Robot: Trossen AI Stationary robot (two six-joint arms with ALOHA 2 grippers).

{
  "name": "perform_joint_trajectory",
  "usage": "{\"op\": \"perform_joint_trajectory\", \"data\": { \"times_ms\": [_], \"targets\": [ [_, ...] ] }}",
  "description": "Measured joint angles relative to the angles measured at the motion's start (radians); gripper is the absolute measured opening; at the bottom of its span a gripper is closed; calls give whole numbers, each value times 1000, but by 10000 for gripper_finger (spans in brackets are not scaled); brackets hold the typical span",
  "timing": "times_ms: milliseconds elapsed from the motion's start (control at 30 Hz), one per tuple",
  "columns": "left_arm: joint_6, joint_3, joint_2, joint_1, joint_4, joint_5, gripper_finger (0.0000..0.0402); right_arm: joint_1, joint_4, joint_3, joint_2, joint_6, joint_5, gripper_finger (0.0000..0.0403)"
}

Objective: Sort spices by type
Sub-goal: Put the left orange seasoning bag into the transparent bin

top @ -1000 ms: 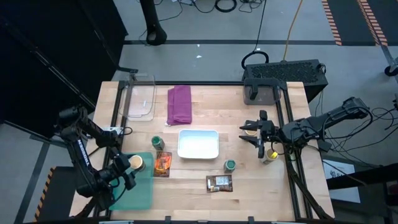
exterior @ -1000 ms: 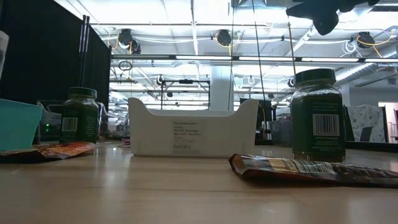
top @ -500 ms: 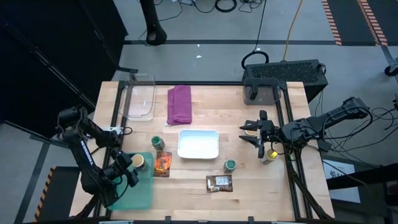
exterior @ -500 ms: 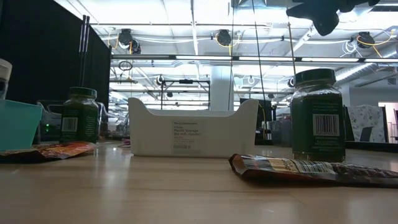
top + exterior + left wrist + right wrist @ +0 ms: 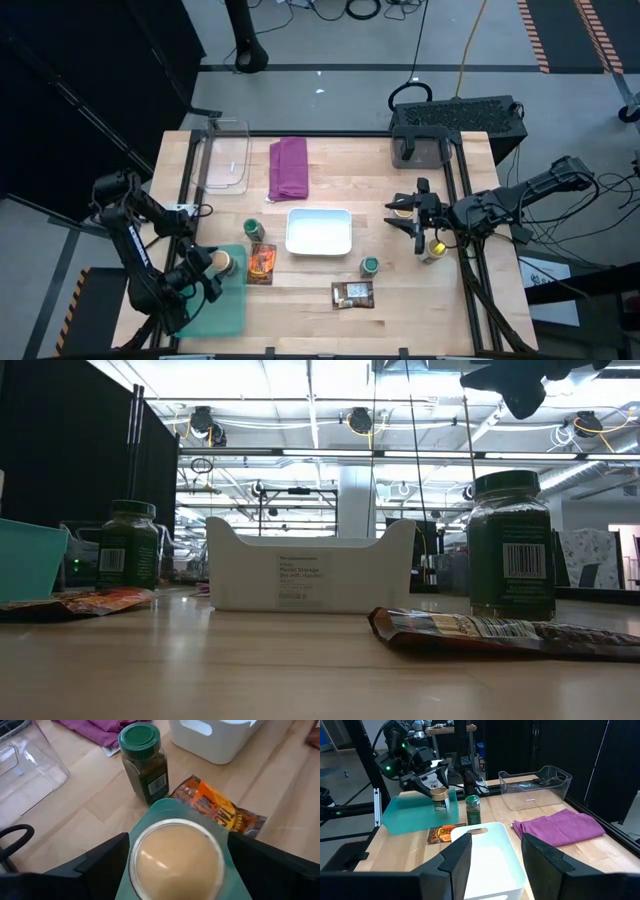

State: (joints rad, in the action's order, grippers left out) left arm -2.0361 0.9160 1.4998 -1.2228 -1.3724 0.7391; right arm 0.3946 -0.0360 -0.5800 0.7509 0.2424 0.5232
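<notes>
Looking down on the table: the left gripper [image 5: 208,270] sits at about 8 o'clock from the white bin [image 5: 319,231], over the corner of the teal bin [image 5: 222,312]. A tan-lidded jar [image 5: 222,262] stands between its fingers. In the left wrist view the fingers [image 5: 102,860] flank the lid with a gap on each side, so the claw is spread wide and not clamping the jar. The jar stands upright at the teal bin's corner.

The right gripper [image 5: 418,222] hovers at 3 o'clock from the white bin, above the table. Its claw is half spread with nothing in it. A second tan-lidded jar [image 5: 403,209] shows beneath its fingers, and a jar with a yellowish top [image 5: 436,248] stands at 5 o'clock from it.

One green-lidded jar [image 5: 254,230] stands upright at 9 o'clock from the white bin; the orange packet [image 5: 262,263] lies flat at 6 o'clock from that jar, just beside the teal bin. The other green-lidded jar [image 5: 370,266] stands at 5 o'clock from the white bin, with the dark brown packet [image 5: 353,293] flat at 7 o'clock from it.

A clear bin [image 5: 227,157] and a folded purple cloth [image 5: 289,167] lie at the far side, side by side, at 10 to 11 o'clock from the white bin.
</notes>
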Motion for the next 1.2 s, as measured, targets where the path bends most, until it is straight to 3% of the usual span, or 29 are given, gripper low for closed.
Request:
{"op": "perform_joint_trajectory", "data": {
  "times_ms": [267,467,600,733,967,1200],
  "targets": [
    [3,145,-1,5,-155,17,344,0,0,0,0,0,4,155],
    [124,224,-1,68,-130,216,344,0,1,0,0,1,12,155],
    [327,270,-1,155,-4,339,344,0,0,0,0,8,25,155],
    [656,282,-1,254,264,395,345,-1,-5,0,1,-8,29,155],
    [1193,282,-1,405,671,315,345,-3,-24,0,0,-26,34,155],
    [1371,282,-1,519,729,285,345,-3,-65,0,1,-25,34,155]
  ]
}}
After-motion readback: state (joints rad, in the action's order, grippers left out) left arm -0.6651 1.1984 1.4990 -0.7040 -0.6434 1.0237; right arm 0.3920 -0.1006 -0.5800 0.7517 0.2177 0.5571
